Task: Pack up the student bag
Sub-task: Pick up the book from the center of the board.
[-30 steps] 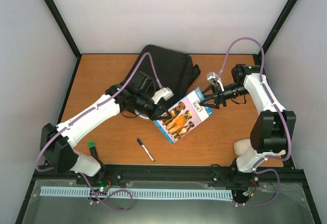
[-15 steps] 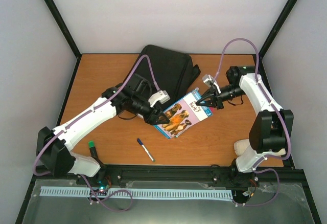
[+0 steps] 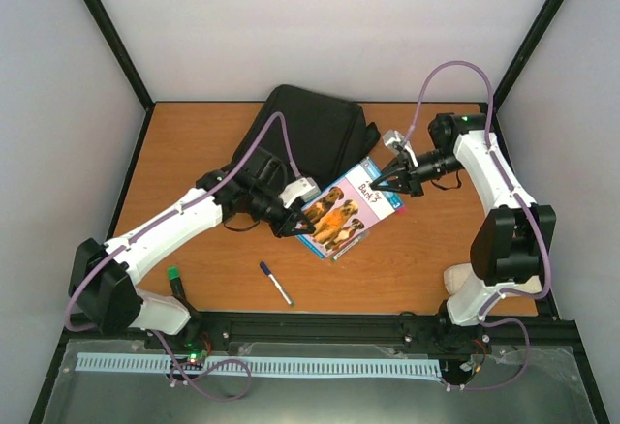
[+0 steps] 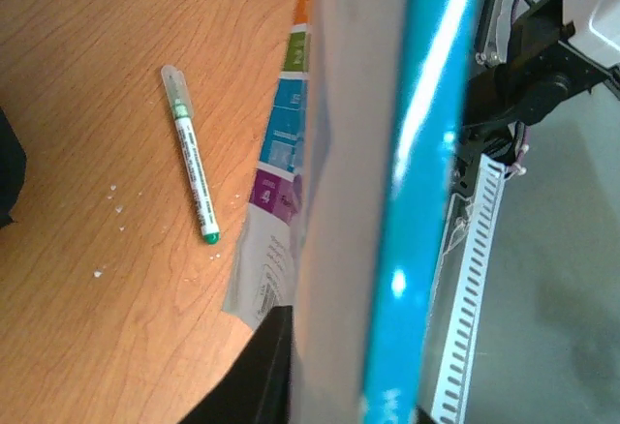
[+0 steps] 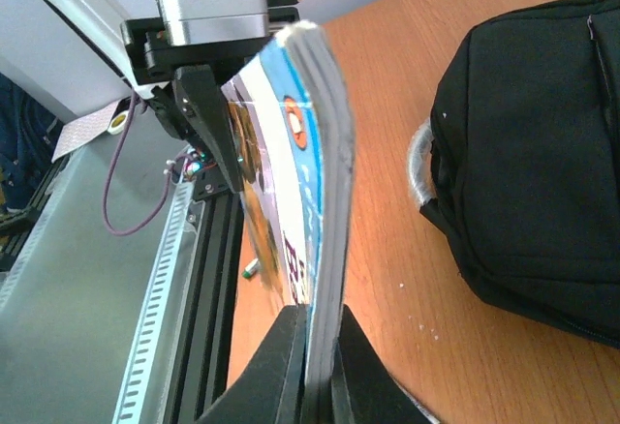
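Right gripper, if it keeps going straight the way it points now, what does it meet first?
The right gripper already grips the book; straight beyond, it would likely meet the left gripper at the book's far edge.

A pen (image 3: 276, 283) lies near the tilted book (image 3: 339, 216).

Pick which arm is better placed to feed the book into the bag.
Left, likely: the left gripper clamps the book beside the student bag; the right gripper is starting to let go.
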You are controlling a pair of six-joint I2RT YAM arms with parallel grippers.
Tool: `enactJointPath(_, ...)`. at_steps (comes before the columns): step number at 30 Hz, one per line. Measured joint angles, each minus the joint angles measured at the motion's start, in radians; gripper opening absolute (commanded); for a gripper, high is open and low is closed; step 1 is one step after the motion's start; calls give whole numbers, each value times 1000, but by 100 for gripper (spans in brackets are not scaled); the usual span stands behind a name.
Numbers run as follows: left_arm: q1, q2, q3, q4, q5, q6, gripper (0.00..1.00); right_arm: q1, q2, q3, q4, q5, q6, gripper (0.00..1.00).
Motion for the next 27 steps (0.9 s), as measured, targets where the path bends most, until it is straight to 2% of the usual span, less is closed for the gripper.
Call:
enactJointPath(3,0,-6,-14,15,-1,-14,1,2,17,10,-4,-5,15,20)
enactJointPath(6,-2,-35,-40,29,-7,-43,1,2,38,33,22,-24,54,35)
enactJointPath(10,8,-90,-72,26,-37,-113,1,3,39,38,157,-13,201,47)
enactJointPath(16,102,-196,-108,26,-91,-257,1,4,15,1,446,72,491,49)
enactJointPath(20,182,-248,-105,10,-162,-334,1,34,15,-3,567,170,607,49)
enactJointPath(27,308,-263,-55,-121,-374,-456,1,271,39,6,681,448,688,53)
